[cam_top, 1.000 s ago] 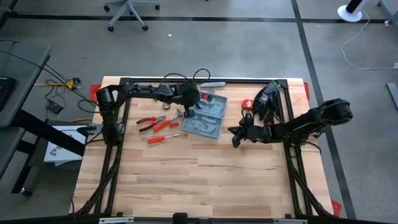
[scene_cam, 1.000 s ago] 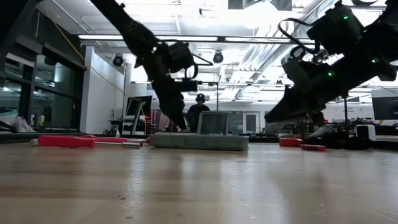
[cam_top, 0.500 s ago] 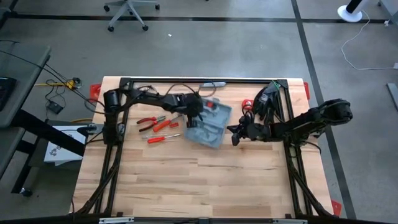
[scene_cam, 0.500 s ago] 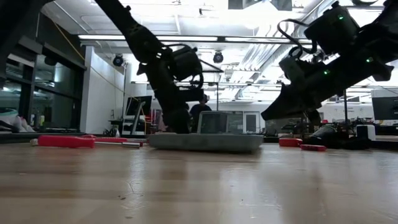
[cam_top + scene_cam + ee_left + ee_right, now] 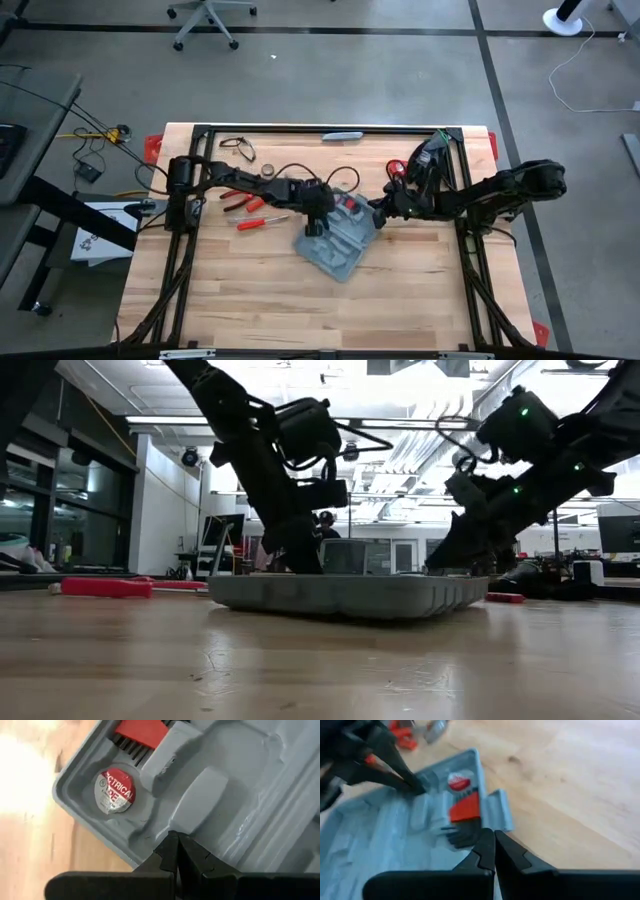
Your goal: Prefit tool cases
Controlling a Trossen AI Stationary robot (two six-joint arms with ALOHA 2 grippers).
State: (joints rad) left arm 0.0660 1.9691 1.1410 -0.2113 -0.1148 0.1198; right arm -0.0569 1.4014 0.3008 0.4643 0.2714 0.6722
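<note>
Open tool case [image 5: 338, 240] mid-table; L pincer [image 5: 314, 227] closed, tips inside it

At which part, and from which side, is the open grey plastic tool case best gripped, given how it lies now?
Probably the thin raised side wall of the open grey plastic tool case, on its long bare edge towards the table's front. The case lies flat and open with the moulded inside facing up, so fingers coming from above can straddle that rim. The edge by the round red-labelled tape roll is crowded: both shut grippers sit there.

A round red-and-white label [image 5: 115, 791] in the tool case [image 5: 235, 785] reads "CTRICAL".
</note>
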